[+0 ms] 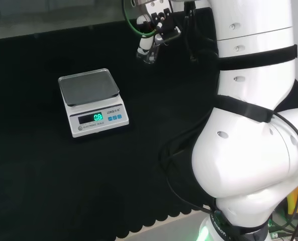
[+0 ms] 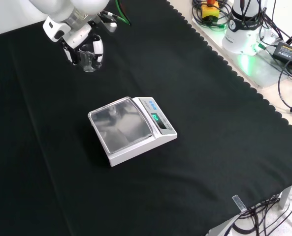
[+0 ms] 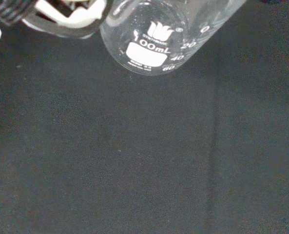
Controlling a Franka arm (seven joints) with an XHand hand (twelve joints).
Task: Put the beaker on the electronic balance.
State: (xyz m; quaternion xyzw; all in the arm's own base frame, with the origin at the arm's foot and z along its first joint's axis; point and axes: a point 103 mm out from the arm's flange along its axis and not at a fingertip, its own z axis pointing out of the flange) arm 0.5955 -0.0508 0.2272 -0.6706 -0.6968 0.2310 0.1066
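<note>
A small clear glass beaker [image 2: 89,60] with white printed marks [image 3: 149,44] is held in my black and white hand [image 2: 77,42], whose fingers curl round it. In the front view the hand and beaker are at the top left, beyond the balance. In the head view the hand [image 1: 156,30] with the beaker [image 1: 149,56] is at the top centre, right of and beyond the balance. The white electronic balance [image 1: 93,103] has a bare steel pan [image 2: 120,123] and a lit green display [image 2: 155,117]. The beaker hangs well above the cloth.
Black cloth [image 2: 195,167] covers the bench, with a scalloped edge at the front view's right. Beyond that edge lie cables and the arm's base [image 2: 242,27]. The arm's big white links [image 1: 249,125] take up the head view's right.
</note>
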